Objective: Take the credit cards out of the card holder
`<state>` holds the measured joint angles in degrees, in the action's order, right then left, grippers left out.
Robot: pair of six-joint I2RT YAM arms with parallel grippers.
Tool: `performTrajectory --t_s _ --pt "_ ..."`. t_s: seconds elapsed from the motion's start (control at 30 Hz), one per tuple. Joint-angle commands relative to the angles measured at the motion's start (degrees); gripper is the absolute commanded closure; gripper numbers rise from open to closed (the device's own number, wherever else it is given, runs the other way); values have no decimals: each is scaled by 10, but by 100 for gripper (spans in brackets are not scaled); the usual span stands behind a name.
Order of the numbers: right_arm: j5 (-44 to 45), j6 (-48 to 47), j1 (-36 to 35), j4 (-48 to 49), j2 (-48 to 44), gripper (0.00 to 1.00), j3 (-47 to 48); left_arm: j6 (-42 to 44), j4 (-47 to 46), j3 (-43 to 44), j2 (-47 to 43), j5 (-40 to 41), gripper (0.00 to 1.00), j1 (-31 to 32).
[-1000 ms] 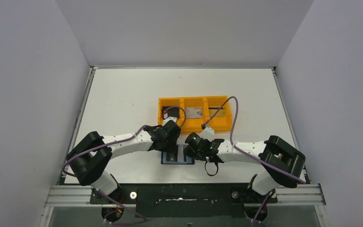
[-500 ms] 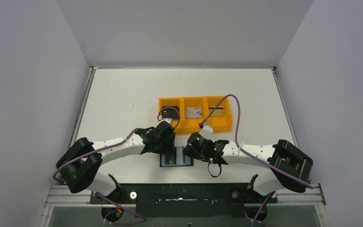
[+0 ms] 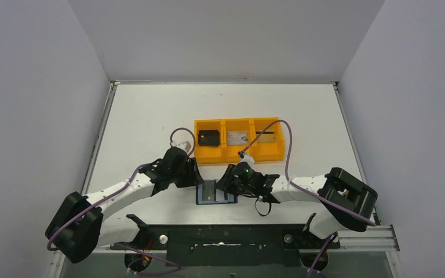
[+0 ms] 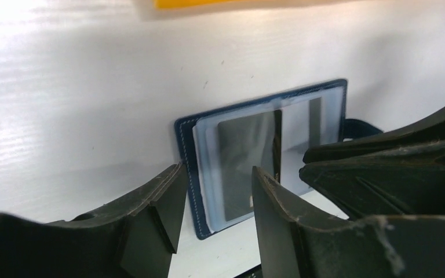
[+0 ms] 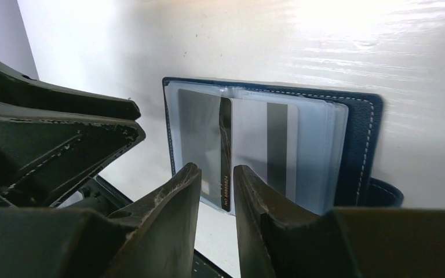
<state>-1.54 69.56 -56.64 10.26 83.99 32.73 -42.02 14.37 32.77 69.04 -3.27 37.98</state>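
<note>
Card holder (image 3: 216, 191) lying open on counter (image 3: 150, 116), near arm bases. Orange tray (image 3: 239, 157) beyond it carrying black card (image 3: 208, 137), silver-grey card (image 3: 237, 138), gold-tan card (image 3: 266, 136), one per compartment; that share looking done. You are facing at least two more in holder pockets: gold-lettered dark card (image 5: 225, 156), striped card (image 5: 276, 145). Left end effector (image 4: 217, 174) partly open, holding nothing. Right end effector (image 5: 215, 171) hovering at narrow gap over dark card's edge, gripping nothing visible.

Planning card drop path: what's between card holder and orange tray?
Bare white table; nothing between card holder and orange tray, shown in left wrist view.
</note>
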Motion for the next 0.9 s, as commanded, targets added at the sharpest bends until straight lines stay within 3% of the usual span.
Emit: performTrajectory --t_s 0.0,0.23,0.47,0.87 --pt "-31 -2 5 49 33 71 17 -8 -67 -29 -13 -92 56 -16" --pt "-14 21 7 -26 54 67 34 -9 -95 -38 8 -128 58 -17" --pt "-28 19 12 -34 64 67 38 -4 -95 -44 43 -136 75 -16" --pt "-34 7 13 -81 98 69 80 -16 -90 -84 42 -96 78 -16"
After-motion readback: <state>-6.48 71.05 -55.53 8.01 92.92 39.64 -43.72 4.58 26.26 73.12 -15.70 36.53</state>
